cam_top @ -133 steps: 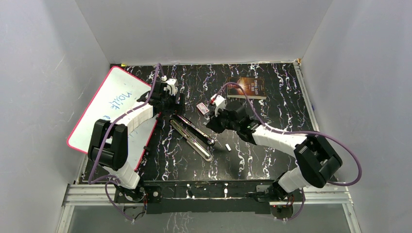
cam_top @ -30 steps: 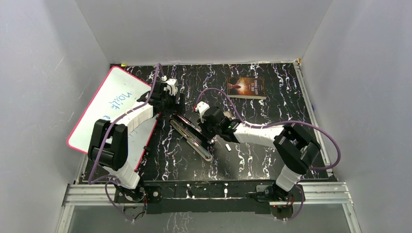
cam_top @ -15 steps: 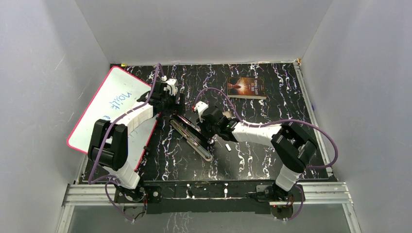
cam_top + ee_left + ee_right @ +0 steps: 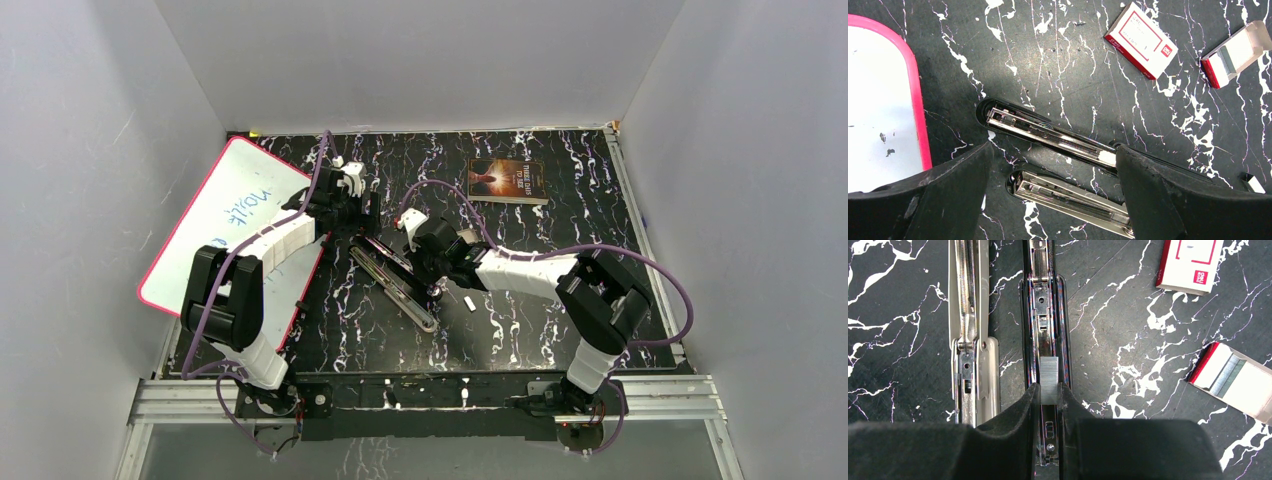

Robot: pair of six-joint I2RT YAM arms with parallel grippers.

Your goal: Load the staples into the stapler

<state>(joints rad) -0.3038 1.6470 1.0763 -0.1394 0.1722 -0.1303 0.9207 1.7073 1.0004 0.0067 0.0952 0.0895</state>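
Two staplers (image 4: 400, 285), one black and one beige-silver, lie opened flat in the middle of the table. They lie side by side, each with its own magazine channel. My right gripper (image 4: 1049, 396) is shut on a short grey strip of staples (image 4: 1049, 377), held directly over the rear part of the black stapler's channel; whether it touches is unclear. My left gripper (image 4: 1053, 200) stands open over the black stapler's other end (image 4: 1048, 137), its fingers (image 4: 928, 200) on either side and apart from it. From above, the right gripper (image 4: 425, 260) and left gripper (image 4: 362, 215) hang over opposite ends.
A closed red-and-white staple box (image 4: 1190, 262) and an open box with staples inside (image 4: 1233, 377) lie right of the staplers. A loose white strip (image 4: 467, 302) lies near the staplers. A book (image 4: 508, 180) is at the back and a pink-rimmed whiteboard (image 4: 230, 210) is at the left.
The right gripper has come down over the black stapler, and it is now still. The left arm has not moved.
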